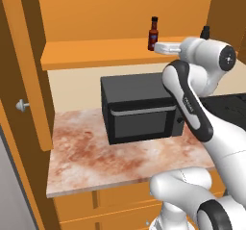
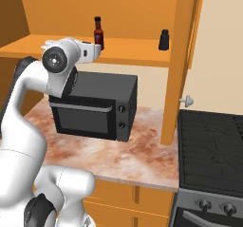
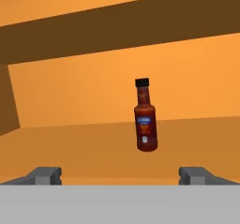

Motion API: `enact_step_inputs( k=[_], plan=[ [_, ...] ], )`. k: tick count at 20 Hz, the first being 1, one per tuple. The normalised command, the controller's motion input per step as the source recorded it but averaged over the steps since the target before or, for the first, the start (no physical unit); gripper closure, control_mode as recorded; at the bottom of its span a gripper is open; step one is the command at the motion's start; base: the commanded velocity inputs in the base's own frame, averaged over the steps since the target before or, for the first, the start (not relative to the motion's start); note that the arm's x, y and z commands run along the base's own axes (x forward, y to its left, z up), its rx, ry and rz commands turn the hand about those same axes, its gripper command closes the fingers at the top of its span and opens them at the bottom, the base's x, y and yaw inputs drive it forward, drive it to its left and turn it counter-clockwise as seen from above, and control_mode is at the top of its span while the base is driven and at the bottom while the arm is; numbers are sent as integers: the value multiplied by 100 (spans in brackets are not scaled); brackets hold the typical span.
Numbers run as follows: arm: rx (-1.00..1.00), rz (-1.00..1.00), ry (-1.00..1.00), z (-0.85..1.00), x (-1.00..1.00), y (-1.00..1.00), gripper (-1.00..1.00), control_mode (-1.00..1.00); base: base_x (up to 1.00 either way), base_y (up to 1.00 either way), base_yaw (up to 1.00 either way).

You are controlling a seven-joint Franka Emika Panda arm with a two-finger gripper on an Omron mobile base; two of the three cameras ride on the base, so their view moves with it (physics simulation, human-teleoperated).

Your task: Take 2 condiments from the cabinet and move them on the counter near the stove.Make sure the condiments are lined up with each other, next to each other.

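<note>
On the cabinet shelf (image 2: pixel 128 50) stand one sauce bottle (image 2: pixel 98 33) and one shaker (image 2: pixel 164 40), gripper (image 3: pixel 120 175) wide open, empty.

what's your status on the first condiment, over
Gripper open, level with the cabinet shelf, lined up on the sauce bottle. Bottle upright, not yet gripped. Shaker apart to the side. Nothing between gripper and bottle.

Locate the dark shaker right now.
The shaker stands upright on the cabinet shelf, right of the sauce bottle and apart from it, above the microwave.
</note>
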Motion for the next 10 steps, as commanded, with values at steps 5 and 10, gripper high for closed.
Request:
enact_step_inputs(
  k=[5,10],
  plan=[
    [0,0,0,0,24,0,-100,-100,0,0,0],
    [0,0,0,11,34,0,-100,-100,0,0,0]
  ],
)
